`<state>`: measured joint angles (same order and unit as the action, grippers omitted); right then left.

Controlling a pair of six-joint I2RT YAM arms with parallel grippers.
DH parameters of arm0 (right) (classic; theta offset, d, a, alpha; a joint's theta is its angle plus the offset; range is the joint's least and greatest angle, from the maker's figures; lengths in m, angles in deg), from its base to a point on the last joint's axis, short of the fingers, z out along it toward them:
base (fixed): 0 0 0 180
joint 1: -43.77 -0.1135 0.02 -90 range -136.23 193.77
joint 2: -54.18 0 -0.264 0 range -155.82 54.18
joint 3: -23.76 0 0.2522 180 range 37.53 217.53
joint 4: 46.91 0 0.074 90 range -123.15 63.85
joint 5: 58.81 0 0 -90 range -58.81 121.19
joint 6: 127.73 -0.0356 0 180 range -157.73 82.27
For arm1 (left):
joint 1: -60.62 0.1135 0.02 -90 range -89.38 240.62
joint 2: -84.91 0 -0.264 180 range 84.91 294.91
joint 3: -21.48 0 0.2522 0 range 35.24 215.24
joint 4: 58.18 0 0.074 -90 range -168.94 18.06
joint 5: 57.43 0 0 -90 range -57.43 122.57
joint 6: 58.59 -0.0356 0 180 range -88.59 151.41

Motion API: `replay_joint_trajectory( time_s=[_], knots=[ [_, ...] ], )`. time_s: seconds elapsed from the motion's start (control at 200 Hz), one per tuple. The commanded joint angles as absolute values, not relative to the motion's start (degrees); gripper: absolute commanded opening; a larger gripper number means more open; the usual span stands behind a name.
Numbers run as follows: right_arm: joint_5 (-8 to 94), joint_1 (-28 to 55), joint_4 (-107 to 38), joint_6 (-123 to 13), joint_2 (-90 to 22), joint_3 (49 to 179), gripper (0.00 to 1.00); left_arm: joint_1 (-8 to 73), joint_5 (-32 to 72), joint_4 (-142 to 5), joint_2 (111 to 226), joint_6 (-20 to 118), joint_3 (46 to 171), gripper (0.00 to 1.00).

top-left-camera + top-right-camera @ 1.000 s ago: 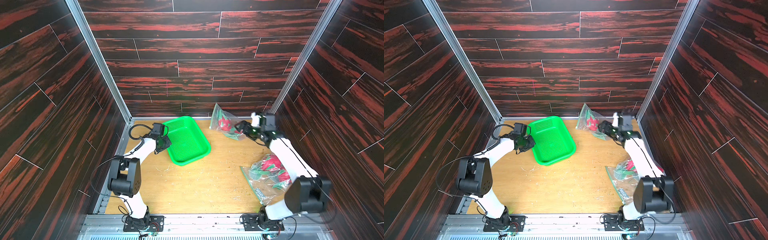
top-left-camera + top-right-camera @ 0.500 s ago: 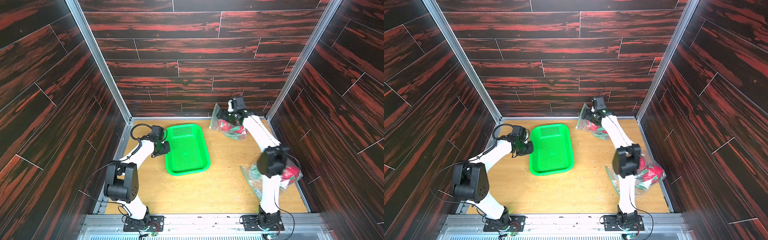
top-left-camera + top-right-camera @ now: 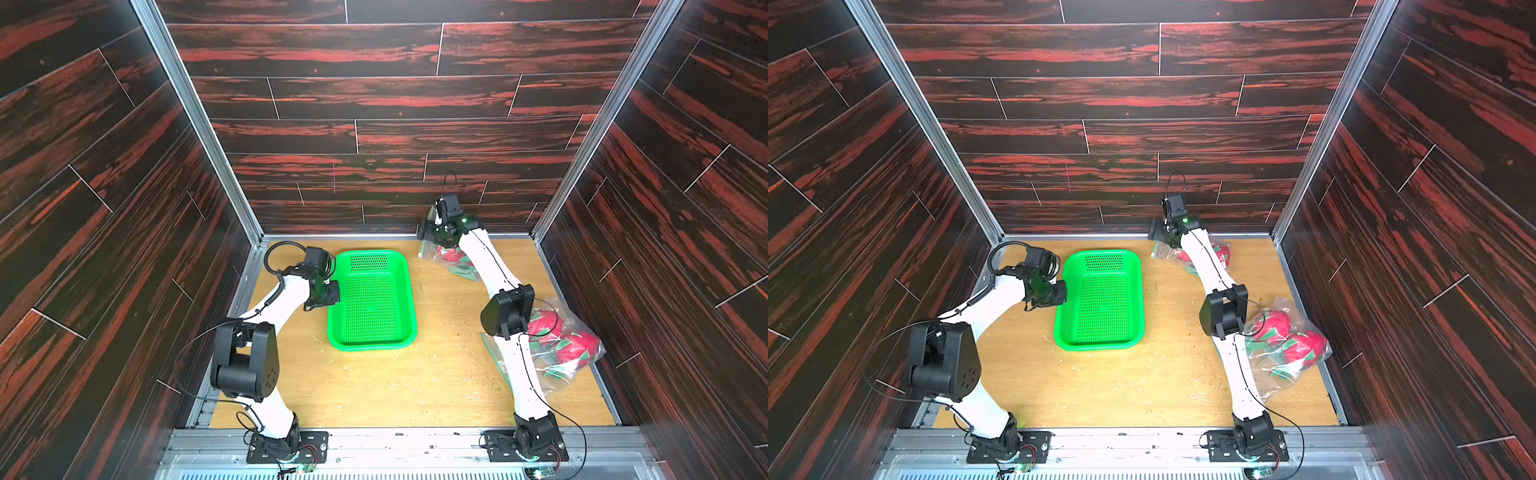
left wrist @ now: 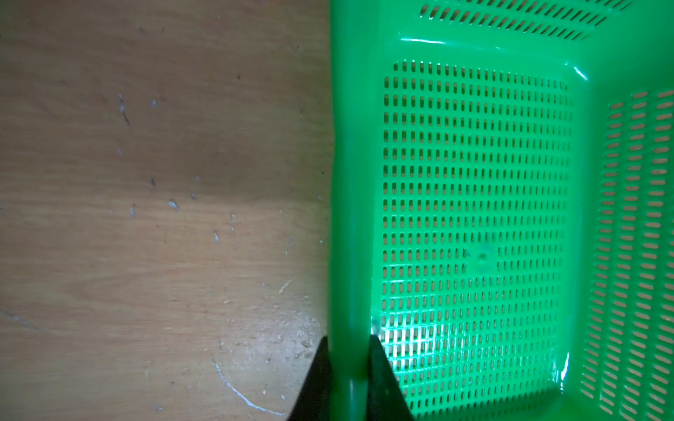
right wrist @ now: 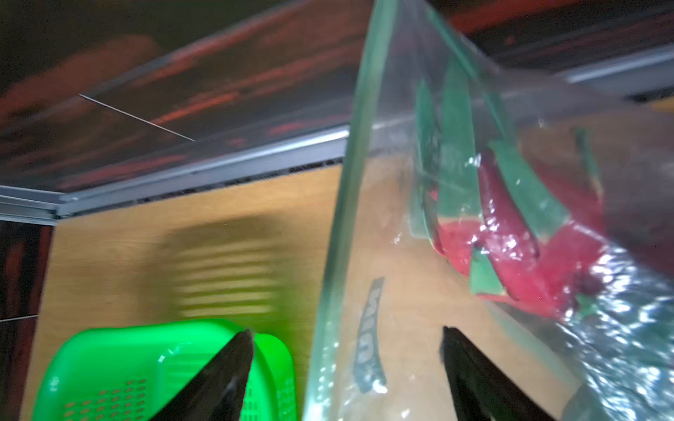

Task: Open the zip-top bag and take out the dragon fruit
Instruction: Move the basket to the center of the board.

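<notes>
At the far right a clear zip-top bag (image 3: 459, 266) (image 3: 1219, 259) holds red dragon fruit (image 3: 451, 255) (image 3: 1223, 251) with green scales. My right gripper (image 3: 430, 235) (image 3: 1157, 235) (image 5: 346, 331) stands open at this bag's left end. In the right wrist view the bag's (image 5: 412, 277) greenish zip edge (image 5: 346, 182) runs between the spread jaws, with the dragon fruit (image 5: 510, 255) further inside. A second bag (image 3: 582, 328) (image 3: 1304, 320) with dragon fruit (image 3: 579, 351) (image 3: 1308, 345) lies near the right wall. My left gripper (image 3: 328, 297) (image 3: 1059, 297) (image 4: 348, 339) is shut on the green basket's rim.
The green perforated basket (image 3: 372, 307) (image 3: 1100, 307) (image 4: 474, 182) (image 5: 146, 364) sits left of centre, with nothing in it. Dark walls close in at the back and on both sides. My right arm's elbow (image 3: 507, 309) hangs beside the near bag.
The left gripper has turned the basket from slanted to square and drawn it nearer. The right arm has swung leftward, bringing its gripper to the far bag's left end.
</notes>
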<state>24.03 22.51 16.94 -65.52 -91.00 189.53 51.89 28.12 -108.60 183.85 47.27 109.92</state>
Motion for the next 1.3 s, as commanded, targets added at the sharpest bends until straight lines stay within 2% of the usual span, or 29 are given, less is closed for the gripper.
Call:
replay_joint_trajectory(
  time_s=[0.0,0.13,0.22,0.386,0.546,0.777,0.927,1.022,1.157,1.293],
  knots=[
    [23.47,22.3,16.07,-64.99,-89.3,188.79,0.84,51.66,34.72,-114.06,185.02,45.11,114.4,0.23],
    [24.57,22.5,16.68,-64.88,-87.29,188.55,0.84,51.53,36.87,-114.93,184.22,46.15,118.42,0.52],
    [26.1,22.75,17.02,-64.8,-85.24,187.6,0.84,51.34,38.57,-115.66,183.61,46.71,121.65,0.6],
    [27.88,23.67,17.19,-64.88,-79.6,183.72,0.84,47.89,35.15,-114.97,185.02,47.9,129.73,0.63],
    [28.47,25.18,16.29,-64.8,-72.34,176.61,0.84,40.9,30.13,-108.5,193.09,51.67,137.85,0.61],
    [30.98,29.82,3.64,-66.37,-54.23,151.39,0.84,34.91,25.68,-89.23,206.03,63.89,144.95,0.56],
    [34.4,34.92,-2.42,-67.99,-44.5,138.06,0.84,31.82,24.95,-90.85,216.95,67.89,157.14,0.56],
    [36.96,37.82,-4.73,-68.64,-40.17,132.37,0.84,30.11,24.93,-93.33,223.11,69.63,164.9,0.61],
    [38.72,40.78,-5.33,-68.22,-36.42,128.14,0.84,28.99,23.63,-91.4,228.4,71.93,170.56,0.67],
    [39.79,42.65,-5.81,-68.01,-34.6,125.63,0.84,28.29,23.16,-90.58,231.15,72.59,174.22,0.67]
  ],
)
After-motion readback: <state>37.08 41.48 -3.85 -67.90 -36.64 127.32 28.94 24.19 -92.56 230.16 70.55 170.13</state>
